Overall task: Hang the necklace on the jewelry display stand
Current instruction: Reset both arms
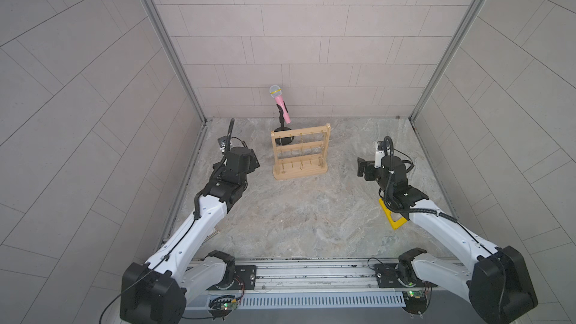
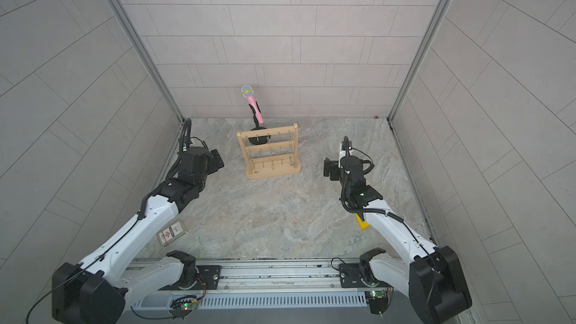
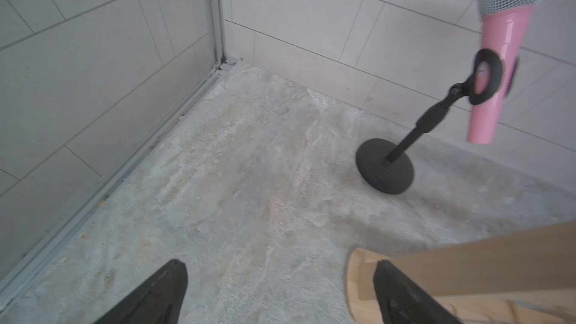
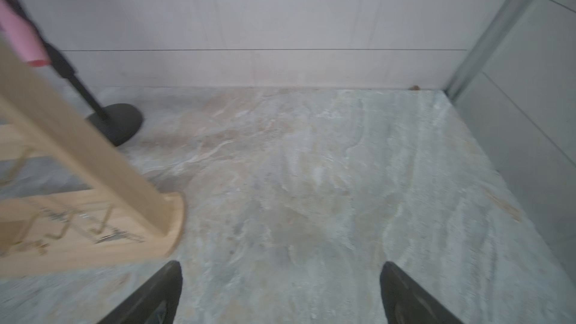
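Gray stone tabletop [image 1: 311,219], gray tile walls [image 1: 296,42]. Writing on box [image 2: 171,232] too small. Empty left gripper [image 3: 280,263], right gripper [image 4: 280,264] spread wide.

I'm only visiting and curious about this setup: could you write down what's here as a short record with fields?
Centre: wooden jewelry display stand, upright
On its hooks: thin chains hanging; too small to tell apart
Behind it: pink microphone on a black microphone stand
Left gripper: open, empty, off to its own side of the rack, not touching it
Right gripper: open, empty, off to the opposite side, not touching it
Elsewhere: yellow object; printed card pack, both nearer the robot
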{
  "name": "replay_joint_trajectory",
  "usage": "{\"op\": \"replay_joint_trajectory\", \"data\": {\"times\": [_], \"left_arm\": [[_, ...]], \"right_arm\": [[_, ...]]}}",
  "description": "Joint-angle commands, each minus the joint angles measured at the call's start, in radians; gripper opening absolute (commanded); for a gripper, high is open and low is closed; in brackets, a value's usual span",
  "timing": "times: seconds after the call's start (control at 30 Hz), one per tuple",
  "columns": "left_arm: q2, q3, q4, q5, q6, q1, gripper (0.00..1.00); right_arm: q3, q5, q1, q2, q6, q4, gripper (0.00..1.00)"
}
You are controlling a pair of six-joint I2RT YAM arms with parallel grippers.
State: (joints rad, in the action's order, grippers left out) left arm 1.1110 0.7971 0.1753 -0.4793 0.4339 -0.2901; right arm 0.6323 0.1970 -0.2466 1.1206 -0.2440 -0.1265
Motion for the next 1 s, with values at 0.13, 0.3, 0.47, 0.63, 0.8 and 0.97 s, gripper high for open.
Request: {"op": "replay_joint_trajectory", "data": {"times": [0.13,0.3,0.47,0.63,0.8,0.97], "left_arm": [[0.148,-0.255,-0.45,-0.018,-0.266,0.141,1.0],[0.211,-0.387,-0.758,0.127,-0.283,0.19,0.99],[0.293,-0.298,-0.696,0.27,-0.376,0.232,1.0],[0.394,-0.412,-1.04,0.268,-0.376,0.261,1.0],[0.444,-0.411,-1.063,0.28,-0.385,0.263,1.0],[0.467,-0.396,-1.07,0.265,-0.41,0.255,1.0]], "right_arm": [[-0.149,0.023,0.224,0.154,0.013,-0.325,1.0],[-0.201,-0.061,0.287,0.297,0.051,-0.535,1.0],[-0.24,-0.055,0.276,0.381,0.104,-0.715,1.0],[-0.26,-0.037,0.247,0.416,0.133,-0.755,1.0],[-0.292,-0.038,0.247,0.437,0.14,-0.858,1.0],[-0.28,0.187,0.181,0.448,0.153,-0.866,1.0]]}}
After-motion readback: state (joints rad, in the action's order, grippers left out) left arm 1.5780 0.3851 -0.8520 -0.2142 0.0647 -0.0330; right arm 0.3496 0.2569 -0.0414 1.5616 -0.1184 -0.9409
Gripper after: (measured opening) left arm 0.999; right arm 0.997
